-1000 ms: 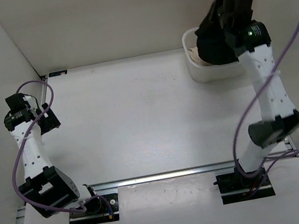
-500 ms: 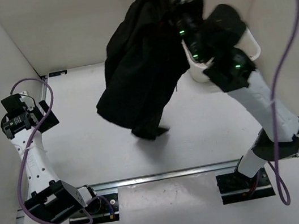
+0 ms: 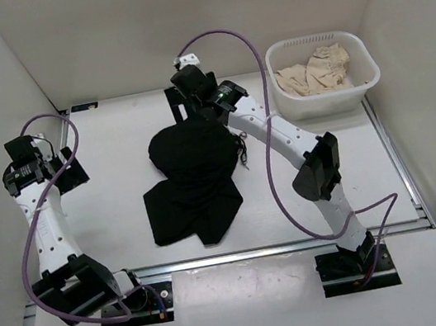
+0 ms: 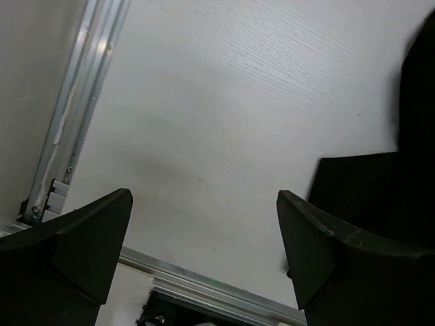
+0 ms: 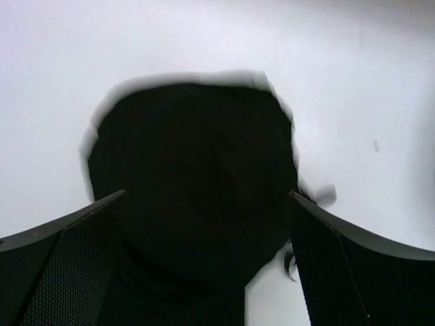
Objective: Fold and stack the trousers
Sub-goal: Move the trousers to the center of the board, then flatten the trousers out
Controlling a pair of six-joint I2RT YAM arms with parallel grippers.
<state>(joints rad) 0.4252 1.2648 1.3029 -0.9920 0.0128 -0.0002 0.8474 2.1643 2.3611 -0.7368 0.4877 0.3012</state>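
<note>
A white table (image 3: 124, 204) fills the overhead view, with two robot arms fixed at its near edge. The black trousers (image 3: 192, 180) lie in a crumpled heap on the table, directly under the right gripper (image 3: 185, 106) and spreading from it toward the arm bases. In the right wrist view the trousers (image 5: 194, 176) appear as a rounded dark mound between and beyond the two fingers (image 5: 81, 258), slightly blurred. The right gripper's (image 5: 207, 197) jaws stand wide apart and hold nothing.

A white plastic basket (image 3: 325, 103) sits off to that gripper's right, at the far right corner, with a beige cloth (image 3: 315, 70) bundled inside.

The left gripper (image 3: 69, 175) hangs near the table's left edge, well apart from the trousers. Its wrist view shows the left gripper (image 4: 204, 197) spread wide and empty above bare table, with an edge of the trousers (image 4: 380, 197) off to its right side.
</note>
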